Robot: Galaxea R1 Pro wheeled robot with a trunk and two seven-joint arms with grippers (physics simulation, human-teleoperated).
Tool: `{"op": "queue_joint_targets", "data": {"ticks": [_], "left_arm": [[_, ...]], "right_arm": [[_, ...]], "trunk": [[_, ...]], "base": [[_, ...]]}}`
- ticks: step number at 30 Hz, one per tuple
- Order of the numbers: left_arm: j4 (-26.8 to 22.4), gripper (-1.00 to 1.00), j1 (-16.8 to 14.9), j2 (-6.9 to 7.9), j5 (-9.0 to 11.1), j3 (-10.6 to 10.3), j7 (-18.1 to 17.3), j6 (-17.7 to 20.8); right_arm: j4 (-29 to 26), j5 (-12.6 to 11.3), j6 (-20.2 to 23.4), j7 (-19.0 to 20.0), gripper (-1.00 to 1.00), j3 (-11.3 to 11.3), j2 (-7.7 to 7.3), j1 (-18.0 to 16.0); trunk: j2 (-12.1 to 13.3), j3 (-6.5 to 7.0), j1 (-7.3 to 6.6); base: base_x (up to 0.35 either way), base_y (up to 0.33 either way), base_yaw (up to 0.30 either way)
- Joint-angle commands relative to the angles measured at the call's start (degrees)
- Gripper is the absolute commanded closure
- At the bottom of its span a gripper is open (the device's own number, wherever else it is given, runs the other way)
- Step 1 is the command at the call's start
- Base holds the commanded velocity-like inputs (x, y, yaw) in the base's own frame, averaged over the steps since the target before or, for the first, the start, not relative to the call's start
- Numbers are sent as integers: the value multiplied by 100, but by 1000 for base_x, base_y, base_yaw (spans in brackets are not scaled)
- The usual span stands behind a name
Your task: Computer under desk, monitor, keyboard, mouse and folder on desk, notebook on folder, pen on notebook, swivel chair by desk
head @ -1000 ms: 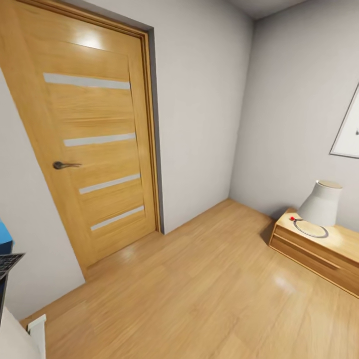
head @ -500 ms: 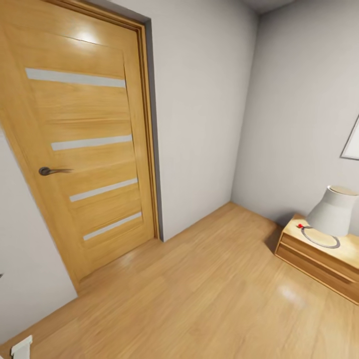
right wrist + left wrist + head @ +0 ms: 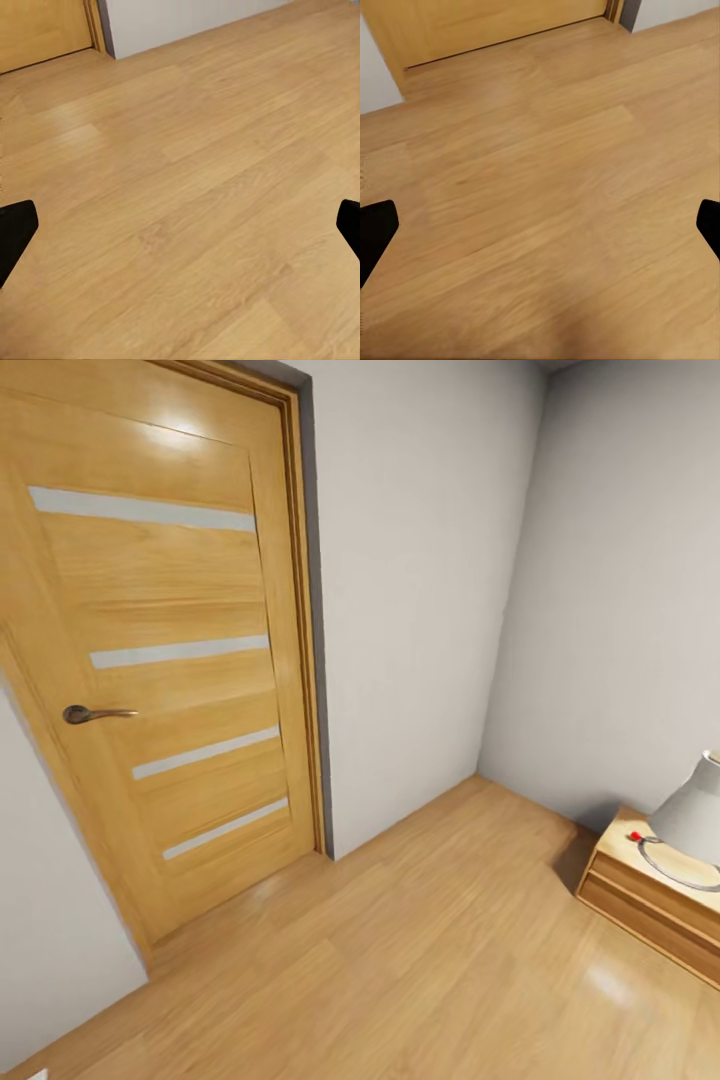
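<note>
**Here, a door, a bare corner and a low cabinet**

Ahead in the head view stands a shut wooden door [image 3: 165, 650] with four pale strips and a dark lever handle [image 3: 92, 713], set in grey walls. Wood-plank floor [image 3: 420, 950] runs to the far corner. At the right edge sits a low wooden cabinet [image 3: 650, 900] carrying a pale lamp [image 3: 695, 815] and a looped cable.

Both wrist views look down on floor. The left gripper [image 3: 540, 229] and right gripper [image 3: 180, 229] have jaws spread wide, holding nothing.

- A home, a bedroom corner: wooden door [image 3: 165, 650] with lever handle [image 3: 95, 713].
- Wood-plank floor [image 3: 420, 950], low bedside cabinet [image 3: 650, 900] carrying a lamp [image 3: 692, 815].
</note>
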Motion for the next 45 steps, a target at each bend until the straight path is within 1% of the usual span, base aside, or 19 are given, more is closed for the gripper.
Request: {"op": "queue_joint_targets", "data": {"ticks": [1,12,32,37,45], "left_arm": [[15,-100,0,1,5,-27,37,-10],[49,-100,0,1,5,-27,37,-10],[49,-100,0,1,5,-27,29,-8],[49,-100,0,1,5,-26,29,-8],[49,-100,0,1,5,-25,29,-10]], "right_arm": [[1,47,-9,-60,-100,18,-3,-3],[-15,47,-26,-73,-100,18,-6,-3],[-26,47,-69,-84,-100,16,-3,-3],[-28,48,-63,-86,-100,14,-5,-3],[-28,47,-62,-87,-100,14,-13,-3]], "trunk": [[-3,-6,4],[-3,-6,4],[-3,-6,4],[-3,-6,4],[-3,-6,4]], "base": [[331,0,253],[329,-40,276],[296,-194,286],[157,-176,287],[19,-26,287]]}}
